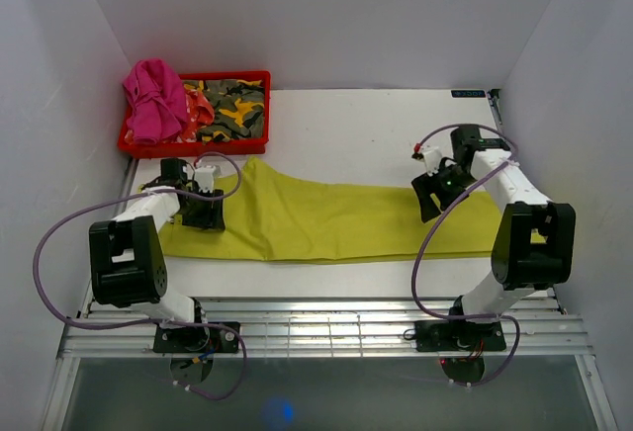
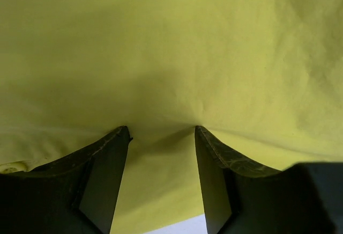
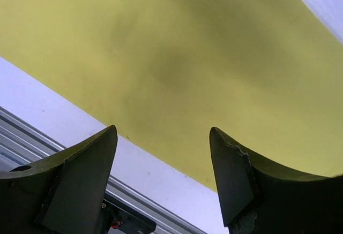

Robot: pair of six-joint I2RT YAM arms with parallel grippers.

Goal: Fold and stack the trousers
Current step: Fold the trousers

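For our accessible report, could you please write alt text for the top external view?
Lime yellow-green trousers lie spread lengthwise across a white table, the left gripper over one end and the right gripper over the other. A red bin holding pink and camouflage clothes sits at the table's far left corner.

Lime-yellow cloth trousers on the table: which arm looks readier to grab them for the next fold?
Probably the left: the left gripper sits open, close against the lime yellow-green cloth trousers; the right gripper hovers open, higher, over their edge.
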